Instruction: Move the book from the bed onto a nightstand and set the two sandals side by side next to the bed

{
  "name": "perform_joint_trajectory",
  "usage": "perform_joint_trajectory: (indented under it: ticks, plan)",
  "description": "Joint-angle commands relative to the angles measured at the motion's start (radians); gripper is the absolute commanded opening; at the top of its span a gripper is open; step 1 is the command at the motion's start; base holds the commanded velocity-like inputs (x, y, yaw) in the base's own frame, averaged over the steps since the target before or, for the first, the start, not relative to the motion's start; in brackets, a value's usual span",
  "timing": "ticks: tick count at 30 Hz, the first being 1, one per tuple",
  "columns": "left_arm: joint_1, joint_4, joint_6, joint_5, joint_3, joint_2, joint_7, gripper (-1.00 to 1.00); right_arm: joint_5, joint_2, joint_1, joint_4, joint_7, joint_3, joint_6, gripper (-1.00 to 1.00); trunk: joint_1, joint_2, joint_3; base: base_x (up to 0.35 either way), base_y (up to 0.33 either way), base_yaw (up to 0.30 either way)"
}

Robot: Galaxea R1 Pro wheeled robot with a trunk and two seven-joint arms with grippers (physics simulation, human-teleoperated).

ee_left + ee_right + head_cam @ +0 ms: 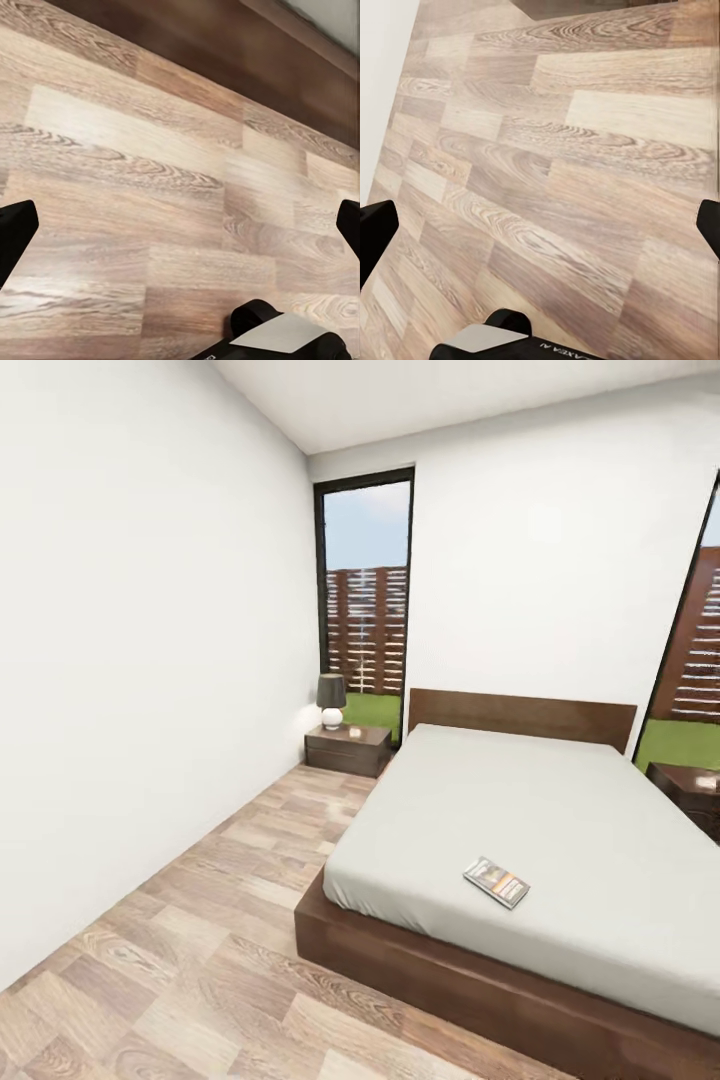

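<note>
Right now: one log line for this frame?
phase: approach | book on bed | nightstand by window | left gripper open | right gripper open

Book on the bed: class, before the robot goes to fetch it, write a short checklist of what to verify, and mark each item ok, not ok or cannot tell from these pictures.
1. Book lies flat on the bed, near its foot edge: ok.
2. Nightstand has bare top space beside the lamp: ok.
3. Left pincer open, nothing held: ok.
4. Right pincer open, nothing held: ok.
5. Floor between robot and bed free of obstacles: ok.
6. Where the sandals lie: cannot tell.
</note>
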Motion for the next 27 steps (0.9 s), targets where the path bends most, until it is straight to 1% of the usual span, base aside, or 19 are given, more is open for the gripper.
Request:
perform_joint_trajectory:
  ticks: [1, 27]
  plan:
    - [-0.001, 0.001, -0.008, -0.011, 0.006, 0.000, -0.002, 1.00, 0.005, 0.000, -0.001, 0.001, 0.003, -0.006, -0.001, 1.00, 0.000, -0.001, -0.001, 0.000, 0.000, -0.212]
    - [-0.001, 0.001, -0.008, -0.011, 0.008, 0.002, -0.002, 1.00, 0.005, 0.000, -0.001, 0.001, 0.004, -0.006, -0.001, 1.00, 0.000, -0.001, 0.016, 0.000, 0.000, -0.209]
